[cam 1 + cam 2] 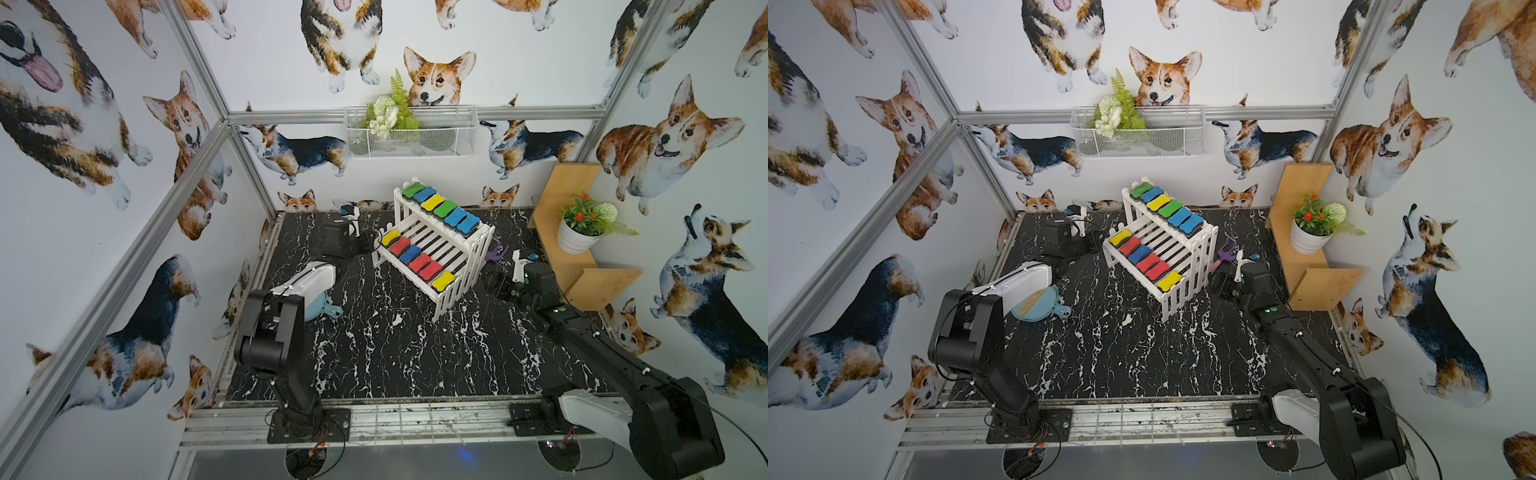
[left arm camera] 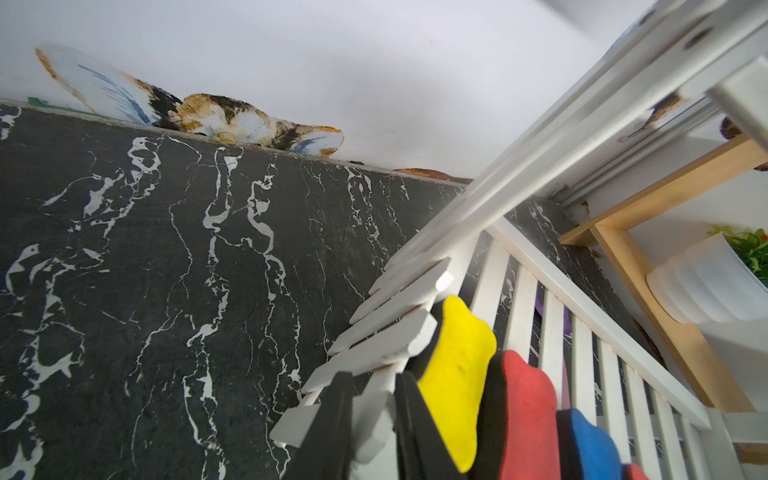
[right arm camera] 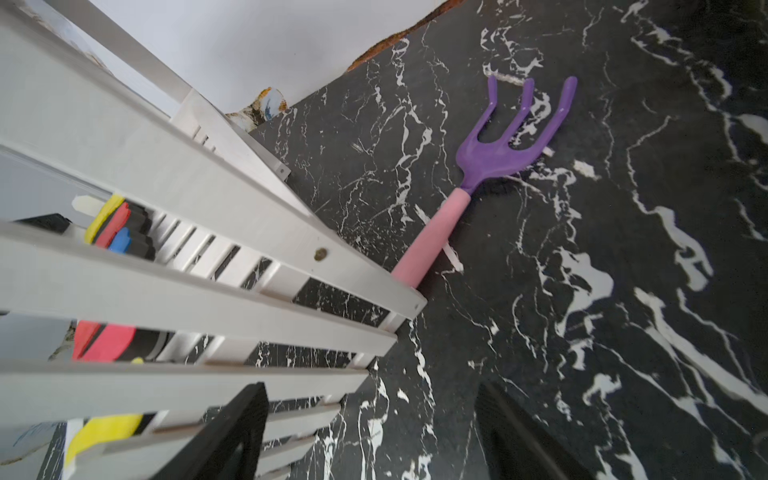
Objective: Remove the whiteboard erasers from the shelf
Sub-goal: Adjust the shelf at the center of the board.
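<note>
Left wrist: left end effector (image 2: 373,390) is sitting closed beside yellow eraser (image 2: 457,374), hold unclear; right end effector (image 3: 374,432) is gaping, empty.

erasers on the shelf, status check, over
Left gripper shut at shelf end, by yellow eraser; right gripper open, empty. All twelve erasers on shelf, six per tier. Toy fork lies beside shelf, near right gripper.
</note>
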